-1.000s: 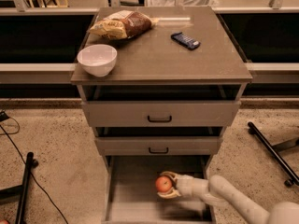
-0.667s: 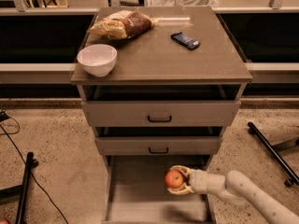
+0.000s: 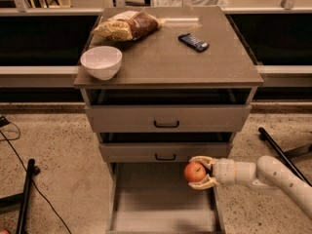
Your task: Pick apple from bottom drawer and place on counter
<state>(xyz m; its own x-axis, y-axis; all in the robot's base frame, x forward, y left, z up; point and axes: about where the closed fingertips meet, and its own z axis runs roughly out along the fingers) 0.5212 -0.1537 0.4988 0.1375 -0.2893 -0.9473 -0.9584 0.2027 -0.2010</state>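
The small red apple [image 3: 194, 171] with a yellowish patch sits between the fingers of my gripper [image 3: 200, 172], which is shut on it. I hold it above the right side of the open bottom drawer [image 3: 146, 204], just below the front of the middle drawer [image 3: 165, 152]. My white arm [image 3: 273, 177] reaches in from the lower right. The counter [image 3: 165, 57] is the flat grey-brown cabinet top above.
On the counter stand a white bowl [image 3: 101, 61] at the front left, a bag of chips [image 3: 127, 26] at the back left and a dark snack bar [image 3: 193, 42] at the back right. The top drawer [image 3: 166, 117] stands slightly open. Black stand legs [image 3: 27, 194] lie on the floor at left.
My gripper has lifted the apple up and to the right, out of the bottom drawer's floor to the level of the middle drawer's lower edge.
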